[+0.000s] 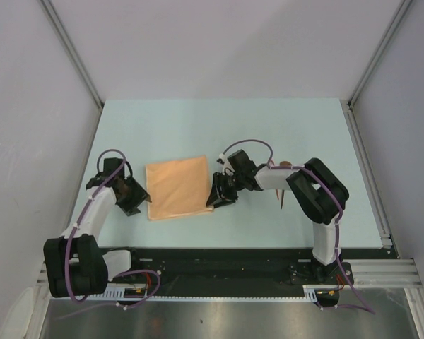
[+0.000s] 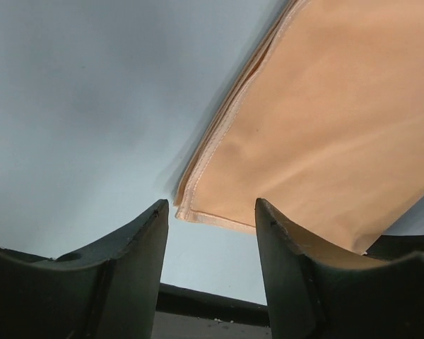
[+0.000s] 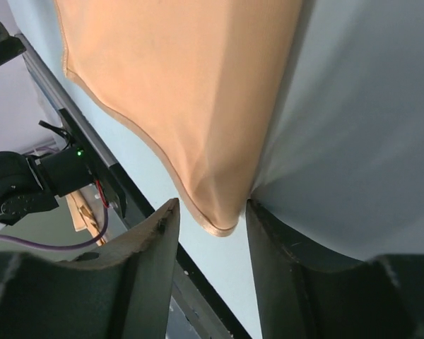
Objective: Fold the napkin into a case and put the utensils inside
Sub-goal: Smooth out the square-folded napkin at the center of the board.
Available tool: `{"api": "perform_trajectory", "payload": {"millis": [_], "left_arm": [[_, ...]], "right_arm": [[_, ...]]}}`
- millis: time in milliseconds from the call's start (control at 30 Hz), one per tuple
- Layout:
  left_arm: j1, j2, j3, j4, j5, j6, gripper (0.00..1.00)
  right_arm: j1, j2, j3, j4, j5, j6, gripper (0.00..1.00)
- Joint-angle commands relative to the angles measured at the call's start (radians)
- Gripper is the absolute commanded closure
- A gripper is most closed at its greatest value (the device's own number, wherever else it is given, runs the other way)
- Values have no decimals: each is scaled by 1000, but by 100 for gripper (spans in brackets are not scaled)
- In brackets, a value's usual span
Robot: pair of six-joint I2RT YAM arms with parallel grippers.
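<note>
The peach-orange napkin (image 1: 177,187) lies flat on the pale blue table (image 1: 219,134), left of centre, and its left edge shows doubled layers (image 2: 325,127). My left gripper (image 1: 137,203) sits at the napkin's near-left corner, open; the hemmed corner lies just ahead of the fingertips (image 2: 210,208). My right gripper (image 1: 215,198) is at the napkin's near-right corner, open. That corner (image 3: 191,92) droops between its jaws (image 3: 212,205) and brushes the right finger (image 3: 268,233). The reddish-brown utensils (image 1: 280,199) lie mostly hidden behind my right arm.
A black strip and metal rail (image 1: 219,258) run along the table's near edge, just behind both grippers. Grey walls with aluminium posts (image 1: 74,53) enclose the table. My left arm's base (image 3: 14,187) shows beyond the right gripper.
</note>
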Motion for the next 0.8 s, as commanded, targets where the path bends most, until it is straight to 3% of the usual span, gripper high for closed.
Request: {"api": "perform_trajectory", "payload": {"millis": [0,100,167,200,267,433,567,667,767], "left_arm": [[-4,-10,32,9,50,61,43],[-2,-4,45,38,76,87,44],[-5,-11,67,58,101,114,44],[-5,-14,76,64,104,122,44],[-7,-23,107,72,107,154,44],[-27,13,180,127,191,233,43],[-116,137,287,120,233,295,42],[-165,214,335,133,205,302,39],[-197,289,383,156,184,297,30]], "right_arm": [[37,16,-3,27,13,6,50],[45,28,-9,41,10,20,53],[37,22,-20,38,22,20,65],[28,5,-26,38,35,17,82],[-7,-10,-49,38,38,-9,100],[-133,-24,-36,-105,65,-206,100],[-256,14,84,-328,156,-415,100],[-359,97,206,-345,92,-484,100],[-425,183,392,-397,87,-503,100]]}}
